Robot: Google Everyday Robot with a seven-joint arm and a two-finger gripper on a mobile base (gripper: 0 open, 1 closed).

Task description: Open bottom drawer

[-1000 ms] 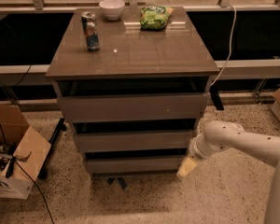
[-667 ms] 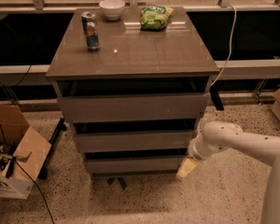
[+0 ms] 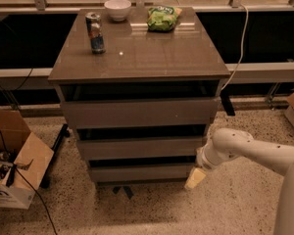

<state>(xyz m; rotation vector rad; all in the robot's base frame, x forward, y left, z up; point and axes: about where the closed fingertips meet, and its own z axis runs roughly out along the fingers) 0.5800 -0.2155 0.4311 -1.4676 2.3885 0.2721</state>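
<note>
So the bottom drawer sits lowest under the worktop's front edge and looks basically shut. The gripper is at its right end, below the front-right corner; can't tell if it's grabbing anything. Seems like the positioning or grab step, and opening the drawer takes a grip and then a straight pull outward.

The top is carrying a can near its left edge and a bowl and bag at its far edge, the gripper hanging below its front-right corner.
</note>
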